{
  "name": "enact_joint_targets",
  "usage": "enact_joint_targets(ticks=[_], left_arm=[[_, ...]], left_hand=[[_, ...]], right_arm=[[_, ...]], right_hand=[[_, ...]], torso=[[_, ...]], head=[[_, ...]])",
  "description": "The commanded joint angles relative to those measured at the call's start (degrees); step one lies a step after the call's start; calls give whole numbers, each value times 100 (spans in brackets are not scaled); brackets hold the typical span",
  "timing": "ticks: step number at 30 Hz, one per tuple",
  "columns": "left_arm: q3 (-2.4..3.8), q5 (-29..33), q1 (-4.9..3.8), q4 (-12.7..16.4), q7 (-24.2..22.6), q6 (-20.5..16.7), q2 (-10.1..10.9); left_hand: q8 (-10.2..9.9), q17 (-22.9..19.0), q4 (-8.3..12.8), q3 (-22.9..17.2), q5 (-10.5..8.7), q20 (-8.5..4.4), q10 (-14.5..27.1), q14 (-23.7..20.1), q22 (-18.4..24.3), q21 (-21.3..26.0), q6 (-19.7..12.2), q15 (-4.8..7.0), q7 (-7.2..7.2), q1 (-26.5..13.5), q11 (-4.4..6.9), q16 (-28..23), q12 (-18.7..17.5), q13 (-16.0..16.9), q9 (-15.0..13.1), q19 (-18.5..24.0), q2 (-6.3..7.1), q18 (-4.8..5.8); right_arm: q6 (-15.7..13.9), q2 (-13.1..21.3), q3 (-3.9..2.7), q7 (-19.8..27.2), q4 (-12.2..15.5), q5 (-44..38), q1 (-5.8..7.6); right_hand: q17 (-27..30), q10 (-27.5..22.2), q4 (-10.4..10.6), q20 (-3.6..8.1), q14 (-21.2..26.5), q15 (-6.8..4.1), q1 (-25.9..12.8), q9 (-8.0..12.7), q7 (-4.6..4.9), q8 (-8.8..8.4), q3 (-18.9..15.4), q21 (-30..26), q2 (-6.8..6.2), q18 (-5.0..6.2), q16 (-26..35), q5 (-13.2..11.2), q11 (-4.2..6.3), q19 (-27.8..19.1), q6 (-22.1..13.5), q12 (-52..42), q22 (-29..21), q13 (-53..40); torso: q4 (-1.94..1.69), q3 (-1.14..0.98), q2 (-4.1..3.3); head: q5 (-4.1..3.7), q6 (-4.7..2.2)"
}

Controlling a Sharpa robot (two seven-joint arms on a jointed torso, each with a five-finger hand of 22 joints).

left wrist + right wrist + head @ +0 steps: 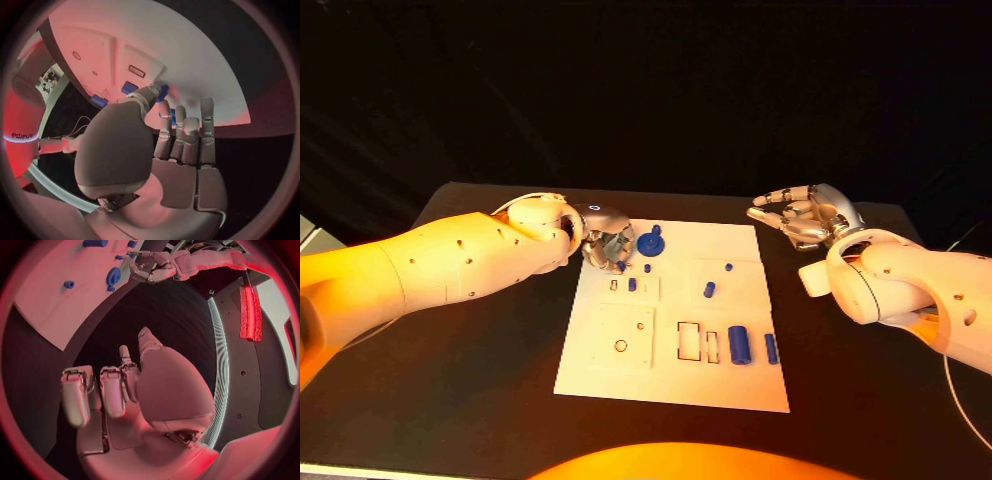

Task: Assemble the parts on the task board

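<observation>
Parts are lying across the white task board (678,350) in the middle of the table (473,400). In the head view, the left hand (606,247) is hovering at the board's far left corner, just beside a round blue part (651,244); whether its fingers are gripping anything cannot be told. Two blue cylinders (740,344) are lying near the board's right edge, long axes running toward and away from the robot. The right hand (798,215) is waiting off the board's far right corner, fingers curled, holding nothing.

In the left wrist view, the left hand's fingers (187,137) are reaching over the board's edge, a blue part (164,92) just beyond the thumb.

In the right wrist view, the right hand (125,395) is sitting over bare table, clenched loosely on nothing.
</observation>
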State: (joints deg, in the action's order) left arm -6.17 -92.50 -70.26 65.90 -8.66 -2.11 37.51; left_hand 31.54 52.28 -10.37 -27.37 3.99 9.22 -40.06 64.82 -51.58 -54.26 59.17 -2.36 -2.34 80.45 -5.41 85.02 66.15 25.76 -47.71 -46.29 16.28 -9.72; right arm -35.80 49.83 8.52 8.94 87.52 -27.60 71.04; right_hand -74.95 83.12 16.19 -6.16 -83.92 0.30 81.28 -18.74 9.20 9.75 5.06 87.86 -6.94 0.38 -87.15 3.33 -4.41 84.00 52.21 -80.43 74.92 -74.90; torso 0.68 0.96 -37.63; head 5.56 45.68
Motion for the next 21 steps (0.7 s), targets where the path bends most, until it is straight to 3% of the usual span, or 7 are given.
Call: enact_joint_targets(ticks=[1,12,21], left_arm=[[0,40,7,36,-5,13,-4],[0,56,11,33,9,-58,4],[0,95,11,21,22,-65,15]], left_hand=[[48,2,-37,-12,19,2,-6,42,-9,36,-9,6,29,-4,37,39,24,8,-87,-55,23,-76],[57,-21,-89,20,4,-3,53,33,-23,48,-150,2,16,-51,29,46,31,6,-239,-59,39,-74],[-267,-89,-143,66,4,7,158,-18,-43,76,-485,-20,-86,-34,4,53,59,11,-218,-56,32,-71]], right_arm=[[78,-2,-1,41,2,-52,-3],[68,-2,-1,46,-1,-52,-3],[65,-2,-1,49,-2,-52,-3]], right_hand=[[-912,9,-26,6,-452,-23,27,-5,-7,5,-14,1,5,12,38,11,12,499,-49,4,1419,-799],[-912,9,-26,6,-452,-23,27,-5,-7,5,-14,1,5,12,38,11,12,499,-49,4,1419,-799],[-902,-2,-25,7,-449,-24,27,-6,-7,9,-17,-11,4,15,44,10,12,494,-50,20,1414,-787]], torso=[[4,0,-3],[9,0,-6],[7,-1,-5]], head=[[2,-4],[4,-21],[3,-23]])
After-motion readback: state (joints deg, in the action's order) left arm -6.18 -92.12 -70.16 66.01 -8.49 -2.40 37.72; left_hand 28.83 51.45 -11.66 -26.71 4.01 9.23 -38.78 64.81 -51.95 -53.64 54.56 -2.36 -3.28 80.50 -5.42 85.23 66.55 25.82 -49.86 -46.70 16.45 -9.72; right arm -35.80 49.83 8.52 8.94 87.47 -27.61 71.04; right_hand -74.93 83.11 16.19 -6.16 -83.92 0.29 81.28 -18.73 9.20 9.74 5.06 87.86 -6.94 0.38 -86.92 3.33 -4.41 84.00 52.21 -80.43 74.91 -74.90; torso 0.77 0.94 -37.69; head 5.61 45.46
